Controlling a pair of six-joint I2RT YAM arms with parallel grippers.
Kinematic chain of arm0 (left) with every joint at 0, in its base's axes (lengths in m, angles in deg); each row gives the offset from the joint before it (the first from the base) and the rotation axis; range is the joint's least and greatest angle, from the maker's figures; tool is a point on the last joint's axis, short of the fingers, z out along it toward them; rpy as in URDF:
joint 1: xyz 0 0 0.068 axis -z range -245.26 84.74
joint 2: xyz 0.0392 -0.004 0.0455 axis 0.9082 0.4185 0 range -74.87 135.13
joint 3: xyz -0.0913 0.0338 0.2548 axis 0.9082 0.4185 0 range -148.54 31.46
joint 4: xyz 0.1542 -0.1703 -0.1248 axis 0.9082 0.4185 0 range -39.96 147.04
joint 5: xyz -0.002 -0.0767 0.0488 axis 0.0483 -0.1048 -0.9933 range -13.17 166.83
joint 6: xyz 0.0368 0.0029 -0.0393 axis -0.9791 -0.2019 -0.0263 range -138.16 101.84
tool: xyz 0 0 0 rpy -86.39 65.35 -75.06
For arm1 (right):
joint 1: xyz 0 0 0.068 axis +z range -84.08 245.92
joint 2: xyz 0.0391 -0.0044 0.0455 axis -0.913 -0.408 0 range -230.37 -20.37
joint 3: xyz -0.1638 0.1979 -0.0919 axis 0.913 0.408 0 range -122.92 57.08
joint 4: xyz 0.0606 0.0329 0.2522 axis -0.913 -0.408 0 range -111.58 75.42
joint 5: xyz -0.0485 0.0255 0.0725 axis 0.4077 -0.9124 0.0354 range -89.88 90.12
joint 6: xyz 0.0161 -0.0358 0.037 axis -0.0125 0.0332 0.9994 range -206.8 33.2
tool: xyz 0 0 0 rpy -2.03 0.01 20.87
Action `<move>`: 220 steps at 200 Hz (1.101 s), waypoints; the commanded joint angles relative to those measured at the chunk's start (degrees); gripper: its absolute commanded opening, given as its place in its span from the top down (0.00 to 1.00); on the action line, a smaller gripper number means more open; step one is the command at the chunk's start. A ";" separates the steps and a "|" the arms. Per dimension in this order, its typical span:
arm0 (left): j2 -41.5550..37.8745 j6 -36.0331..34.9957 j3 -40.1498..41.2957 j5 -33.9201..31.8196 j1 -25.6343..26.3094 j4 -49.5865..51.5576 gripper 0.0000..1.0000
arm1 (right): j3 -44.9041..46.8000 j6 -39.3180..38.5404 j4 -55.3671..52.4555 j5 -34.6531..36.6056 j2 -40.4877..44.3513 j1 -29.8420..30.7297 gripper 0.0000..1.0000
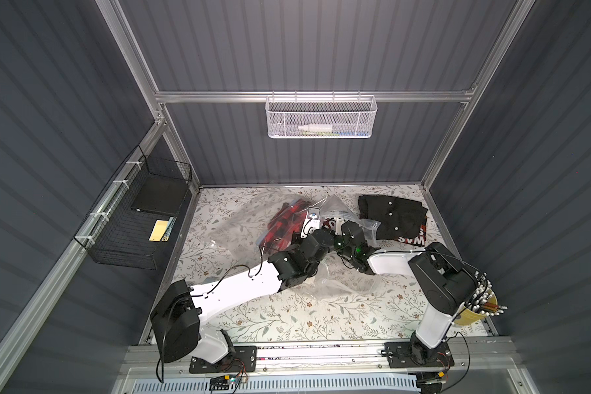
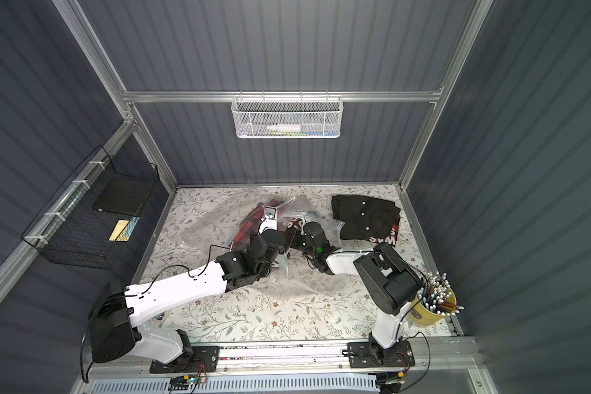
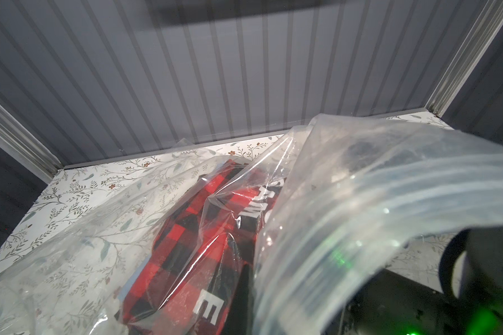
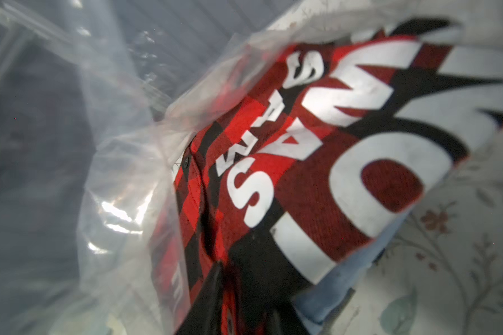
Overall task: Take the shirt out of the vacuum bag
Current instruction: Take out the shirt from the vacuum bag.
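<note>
The vacuum bag (image 1: 239, 221) (image 2: 212, 225) lies crumpled across the back half of the floral table, with a red-and-black plaid shirt (image 1: 284, 221) (image 2: 249, 221) inside it. My left gripper (image 1: 309, 227) (image 2: 268, 221) is shut on the bag's upper layer at its mouth and holds it raised. In the left wrist view the zip-strip flap (image 3: 360, 203) hangs beside the dark fingers (image 3: 244, 290), above the shirt (image 3: 192, 232). My right gripper (image 1: 335, 227) (image 2: 301, 228) reaches into the bag's mouth from the right. In the right wrist view its jaws (image 4: 244, 295) stand apart around the shirt's printed fabric (image 4: 302, 174).
A folded black garment (image 1: 393, 218) with white buttons lies outside the bag at the back right. A yellow cup of pens (image 1: 478, 307) stands at the front right corner. A black wire basket (image 1: 133, 221) hangs on the left wall and a white mesh basket (image 1: 319, 117) on the back wall.
</note>
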 commanded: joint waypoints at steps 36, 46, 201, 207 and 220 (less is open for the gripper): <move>-2.49 0.68 1.06 -1.52 0.12 -0.50 1.00 | -3.49 3.07 9.10 -3.25 -3.53 0.42 0.48; -2.36 0.82 1.12 -1.49 0.07 -0.56 1.00 | -3.81 3.12 9.49 -2.99 -3.51 0.67 0.49; -1.63 1.03 1.63 -1.76 0.03 -0.90 1.00 | 8.64 -1.36 -0.63 -1.19 19.84 1.75 1.00; -1.53 1.05 1.73 -1.76 0.03 -0.87 1.00 | 9.18 -1.60 -1.30 -0.92 21.24 1.85 1.00; -1.67 1.09 1.85 -1.76 0.03 -0.79 1.00 | 9.92 -2.21 -3.31 -0.56 24.60 1.86 1.00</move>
